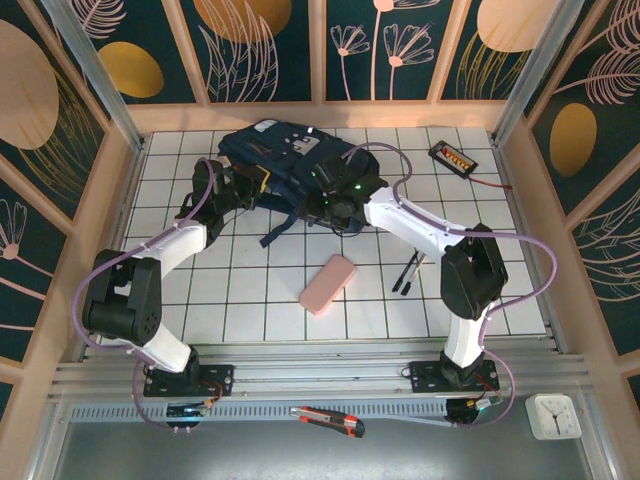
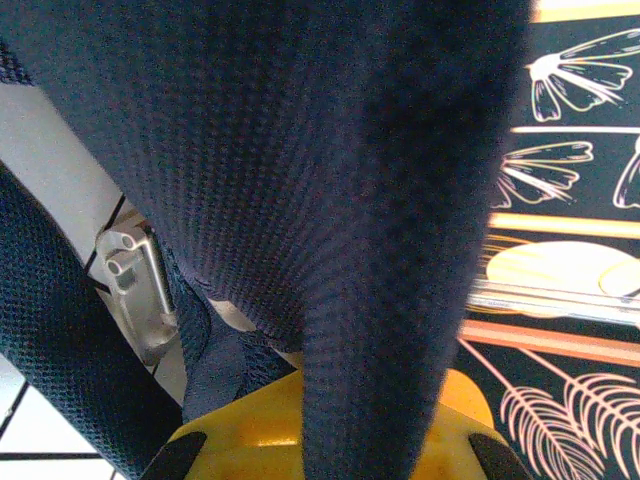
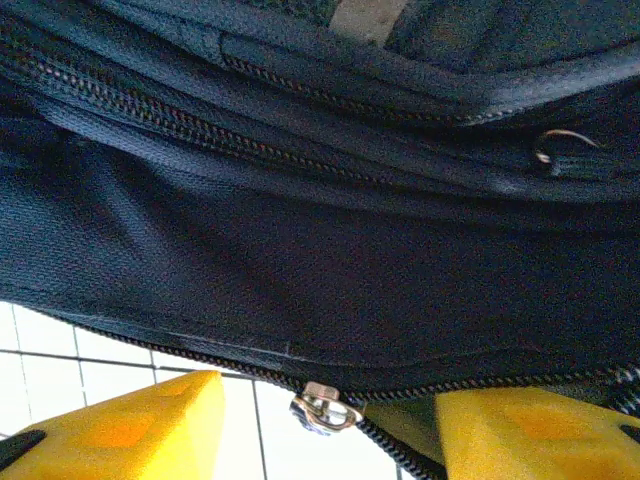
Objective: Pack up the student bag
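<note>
The student bag (image 1: 285, 150), one dark navy backpack with a pale patch on top, lies at the far middle of the white tiled table (image 1: 250, 310), one black strap trailing toward the near side. No lettering on it can be made out. To its right rests one small black device (image 1: 453, 156) with orange markings too small to read. Nearer the arms lie one pink case (image 1: 328, 284) and, right of it, two dark pens (image 1: 405, 275) side by side. On the grey ledge below the table's near edge sit one red-and-black utility knife (image 1: 330, 420) and one white clock (image 1: 553, 415), its face too small to read. The left tool (image 1: 248, 185) sits at the bag's left edge, pressed together on a fold of navy mesh fabric that rises between its yellow fingers (image 2: 250, 440); one metal buckle (image 2: 135, 290) shows beside that fold. The right tool (image 1: 335, 208) sits at the bag's near right edge with its two yellow fingers (image 3: 130, 420) spread apart, and one metal zip pull (image 3: 322, 410) hangs between them without touching either. One small metal ring (image 3: 560, 145) shows higher on the fabric.
</note>
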Tool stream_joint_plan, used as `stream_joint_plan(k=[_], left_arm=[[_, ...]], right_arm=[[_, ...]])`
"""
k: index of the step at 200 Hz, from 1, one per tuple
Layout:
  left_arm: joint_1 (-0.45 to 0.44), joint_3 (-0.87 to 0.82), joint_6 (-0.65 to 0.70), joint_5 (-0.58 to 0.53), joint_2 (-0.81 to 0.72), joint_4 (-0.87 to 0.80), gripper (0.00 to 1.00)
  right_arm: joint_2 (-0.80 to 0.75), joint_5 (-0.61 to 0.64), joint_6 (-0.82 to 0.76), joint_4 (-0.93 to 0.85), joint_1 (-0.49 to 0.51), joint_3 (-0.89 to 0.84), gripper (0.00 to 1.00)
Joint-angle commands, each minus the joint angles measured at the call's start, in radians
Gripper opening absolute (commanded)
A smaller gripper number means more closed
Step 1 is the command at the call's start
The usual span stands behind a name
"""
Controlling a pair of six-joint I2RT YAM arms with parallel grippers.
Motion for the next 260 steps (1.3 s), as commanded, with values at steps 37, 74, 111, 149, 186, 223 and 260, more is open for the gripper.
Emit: stream_joint_plan(k=[37,74,111,149,186,223,260], left_arm=[[-0.020,0.056,-0.128,-0.045,-0.079,0.019,0.00],[-0.033,0.053,-0.129,-0.052,-0.081,0.011,0.00],[-0.039,0.049,-0.125,-0.063,-0.088,-0.003,0.00],[-0.041,0.041,-0.131,-0.086,-0.092,-0.002,0.00],[-0.047,0.057,-0.144,-0.092,-0.071,0.016,0.00],[-0.057,0.074,-0.141,-0.090,-0.064,0.006,0.00],[-0.067,0.068,-0.148,-0.089,-0.070,0.007,0.00]], right_arm=[[-0.030,0.192,0.047,-0.205,0.084,0.099,0.60],[-0.005,0.188,0.069,-0.183,0.085,0.096,0.59],[0.016,0.219,0.084,-0.210,0.088,0.113,0.57],[0.023,0.371,0.074,-0.394,0.146,0.319,0.57],[-0.053,0.363,0.140,-0.416,0.163,0.243,0.58],[-0.090,0.323,0.156,-0.309,0.134,0.100,0.59],[-0.044,0.290,0.142,-0.218,0.115,0.082,0.59]])
